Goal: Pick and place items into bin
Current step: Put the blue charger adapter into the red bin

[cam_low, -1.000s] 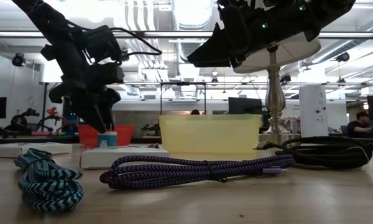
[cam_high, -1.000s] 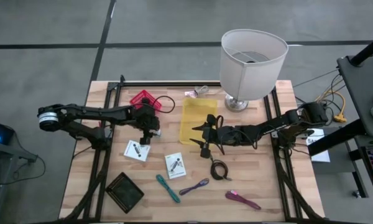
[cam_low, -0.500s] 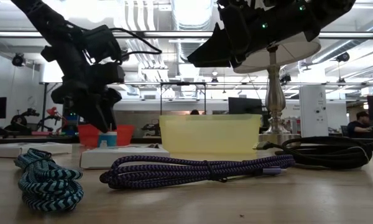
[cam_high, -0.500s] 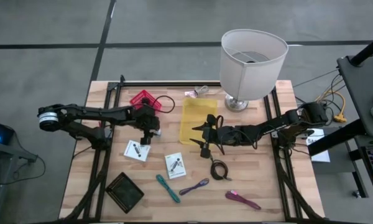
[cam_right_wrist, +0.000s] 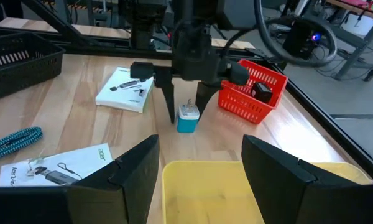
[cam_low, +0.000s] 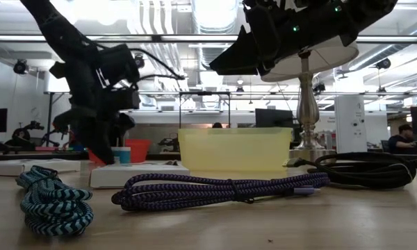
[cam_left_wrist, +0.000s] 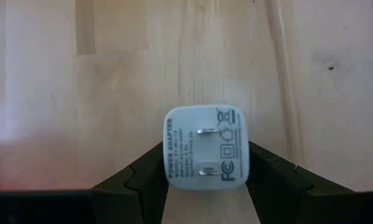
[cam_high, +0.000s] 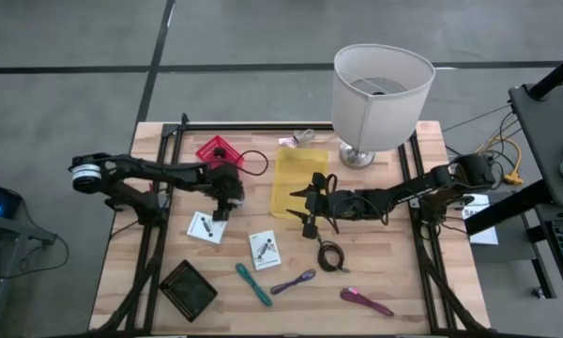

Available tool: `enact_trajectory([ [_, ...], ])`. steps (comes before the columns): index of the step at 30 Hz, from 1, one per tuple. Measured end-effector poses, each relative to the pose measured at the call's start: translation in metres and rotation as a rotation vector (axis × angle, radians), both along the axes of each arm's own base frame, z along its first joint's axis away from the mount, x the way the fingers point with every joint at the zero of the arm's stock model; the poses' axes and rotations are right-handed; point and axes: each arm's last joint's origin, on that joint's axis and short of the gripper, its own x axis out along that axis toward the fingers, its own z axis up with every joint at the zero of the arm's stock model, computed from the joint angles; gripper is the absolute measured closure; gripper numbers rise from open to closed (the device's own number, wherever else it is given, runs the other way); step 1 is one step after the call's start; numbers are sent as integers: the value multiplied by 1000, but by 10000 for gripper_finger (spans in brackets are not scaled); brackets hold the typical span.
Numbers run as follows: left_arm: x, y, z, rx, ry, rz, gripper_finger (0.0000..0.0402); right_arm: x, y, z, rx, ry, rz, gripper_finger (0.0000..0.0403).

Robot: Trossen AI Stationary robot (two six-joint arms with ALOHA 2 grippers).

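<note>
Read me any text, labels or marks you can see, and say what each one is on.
"POWER ADAPTER": white plug adapter between the left end effector fingers.
"FC", then small compliance symbols: same adapter face.
Finer print on adapter: too small to read.
"acer": white box.
Other white box: print unreadable.

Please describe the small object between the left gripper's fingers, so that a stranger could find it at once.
Start at the yellow bin in the table's middle, then look toward the red basket. Between them, the left gripper straddles a small plug adapter standing on the wood. Its white top with two metal prongs and blue base are unique here.
</note>
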Motion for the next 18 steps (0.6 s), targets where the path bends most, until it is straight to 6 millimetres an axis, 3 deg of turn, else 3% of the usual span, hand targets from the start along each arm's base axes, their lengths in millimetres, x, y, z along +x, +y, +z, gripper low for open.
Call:
enact_trajectory([
  [18, 4, 1, 6, 28, -62, 3, 226, 0, 0, 0, 0, 0, 0, 188],
])
